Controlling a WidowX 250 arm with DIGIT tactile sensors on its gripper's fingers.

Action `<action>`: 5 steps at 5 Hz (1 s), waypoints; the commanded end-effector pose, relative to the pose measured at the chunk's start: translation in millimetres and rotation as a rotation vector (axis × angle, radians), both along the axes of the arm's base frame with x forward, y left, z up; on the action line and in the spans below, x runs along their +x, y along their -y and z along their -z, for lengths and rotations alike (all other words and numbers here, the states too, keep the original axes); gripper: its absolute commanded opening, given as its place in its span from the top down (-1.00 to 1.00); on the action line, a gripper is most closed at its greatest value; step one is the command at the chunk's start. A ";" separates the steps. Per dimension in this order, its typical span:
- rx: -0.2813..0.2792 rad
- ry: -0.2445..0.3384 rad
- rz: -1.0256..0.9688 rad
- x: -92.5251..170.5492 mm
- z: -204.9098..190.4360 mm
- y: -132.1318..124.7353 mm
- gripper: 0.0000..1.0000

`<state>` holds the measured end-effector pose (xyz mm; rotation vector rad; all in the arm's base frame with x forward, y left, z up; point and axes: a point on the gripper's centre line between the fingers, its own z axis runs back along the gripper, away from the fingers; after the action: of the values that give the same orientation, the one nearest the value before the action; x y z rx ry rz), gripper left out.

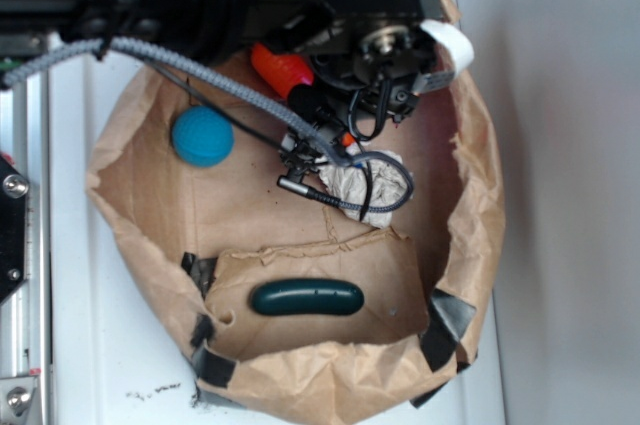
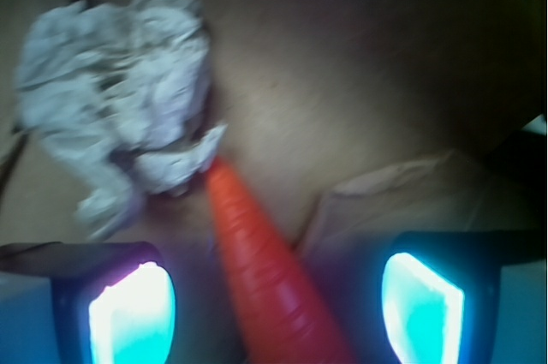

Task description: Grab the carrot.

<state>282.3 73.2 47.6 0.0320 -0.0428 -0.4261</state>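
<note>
carrot: the orange carrot [image 2: 272, 287] lies flat on the brown paper, up at the far side of the paper nest, and most of it hides under the robot arm in the exterior view [image 1: 283, 69]
carrot tip: the pointy end touches the crumpled white paper [image 2: 120, 116], or comes very close; the wrist view is too blurry to tell which
jaws: the gripper [image 2: 276, 308] has its jaws wide open, one on each side of the carrot, with gaps on both sides; they hold nothing
why it sits like that: I think the jaws are lined up over the fat part of the carrot so they can come down and squeeze it; the grab is not yet done
green end: the stem does not show in either view
in the way: the white paper ball is right by the tip, so it may get nudged; the black cables [image 1: 375, 180] hang over that paper too
blue ball: the blue ball [image 1: 202, 136] sits near the carrot, off to one side, not touching it
green toy: the dark green cucumber toy [image 1: 306, 298] lies well apart on a folded paper flap; it is not the one to grab
paper nest: the brown paper bag [image 1: 480, 195] is rolled down into a bowl around all the toys, and its wall is close to the arm
counter: the white counter [image 1: 110, 365] shows under the bag
</note>
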 end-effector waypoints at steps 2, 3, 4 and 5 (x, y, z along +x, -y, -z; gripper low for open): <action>0.066 0.113 -0.023 -0.4 5.6 -0.9 1.00; 0.059 0.127 -0.020 -1.9 8.3 -3.0 1.00; 0.053 0.128 -0.035 -3.9 -2.2 -1.6 1.00; -0.032 0.130 -0.116 -7.4 -49.7 4.6 1.00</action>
<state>262.6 65.4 72.5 -0.0039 -0.0989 -0.3123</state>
